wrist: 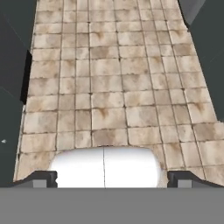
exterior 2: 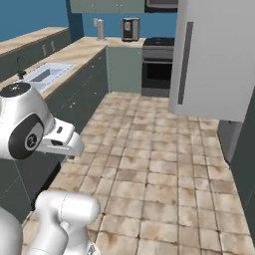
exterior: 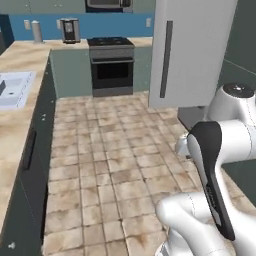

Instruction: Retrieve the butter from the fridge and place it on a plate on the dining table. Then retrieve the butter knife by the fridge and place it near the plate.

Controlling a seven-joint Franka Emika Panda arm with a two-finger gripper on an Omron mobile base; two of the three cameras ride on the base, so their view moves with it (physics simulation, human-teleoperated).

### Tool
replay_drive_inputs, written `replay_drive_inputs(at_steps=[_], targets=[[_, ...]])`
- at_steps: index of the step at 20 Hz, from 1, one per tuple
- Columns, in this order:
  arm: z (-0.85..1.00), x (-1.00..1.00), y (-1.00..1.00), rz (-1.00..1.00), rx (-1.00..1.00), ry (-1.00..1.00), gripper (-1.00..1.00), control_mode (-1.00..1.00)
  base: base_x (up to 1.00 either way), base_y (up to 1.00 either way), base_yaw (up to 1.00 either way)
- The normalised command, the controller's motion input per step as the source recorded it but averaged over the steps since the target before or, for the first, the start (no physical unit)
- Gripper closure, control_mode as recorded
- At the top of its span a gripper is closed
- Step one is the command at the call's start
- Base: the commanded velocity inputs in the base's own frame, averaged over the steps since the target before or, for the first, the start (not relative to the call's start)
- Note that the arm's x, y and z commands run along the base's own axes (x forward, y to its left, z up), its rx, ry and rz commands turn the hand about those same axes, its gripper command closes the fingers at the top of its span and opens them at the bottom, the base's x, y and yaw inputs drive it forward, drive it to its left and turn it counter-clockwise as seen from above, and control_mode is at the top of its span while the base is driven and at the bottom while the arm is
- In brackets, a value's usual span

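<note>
beige tiled floor (wrist: 109, 87) runs under the gripper (wrist: 112, 178) in the hand view, jaws spread wide with nothing between them, dark fingertips (wrist: 41, 179) at the bottom corners. base views add what the hand view lacks: the light-grey fridge (exterior: 192, 50), door open, dark bar handle, at right beside the stove (exterior: 111, 65); the sink (exterior 2: 45, 74) in the marbled worktop at left. arm folded low and close to the base, hand tilted down at the floor. butter, plate, knife can't be made out.
</note>
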Motion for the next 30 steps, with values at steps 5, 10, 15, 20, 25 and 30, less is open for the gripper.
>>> replay_drive_inputs(at_steps=[5, 10, 15, 20, 25, 30], targets=[[0.00, 0.00, 0.00, 0.00, 0.00, 0.00, -1.00, 1.00, 1.00, 0.66, -0.13], [0.00, 0.00, 0.00, 0.00, 0.00, 0.00, -1.00, 1.00, 1.00, 0.03, -0.03], [0.00, 0.00, 0.00, 0.00, 0.00, 0.00, -1.00, 1.00, 1.00, 0.00, -0.03], [0.00, 0.00, 0.00, 0.00, 0.00, 0.00, -1.00, 1.00, 1.00, 0.13, -0.04], [0.00, 0.00, 0.00, 0.00, 0.00, 0.00, -1.00, 1.00, 1.00, 0.19, -0.11], [0.00, 0.00, 0.00, 0.00, 0.00, 0.00, -1.00, 1.00, 1.00, 0.51, -0.20]])
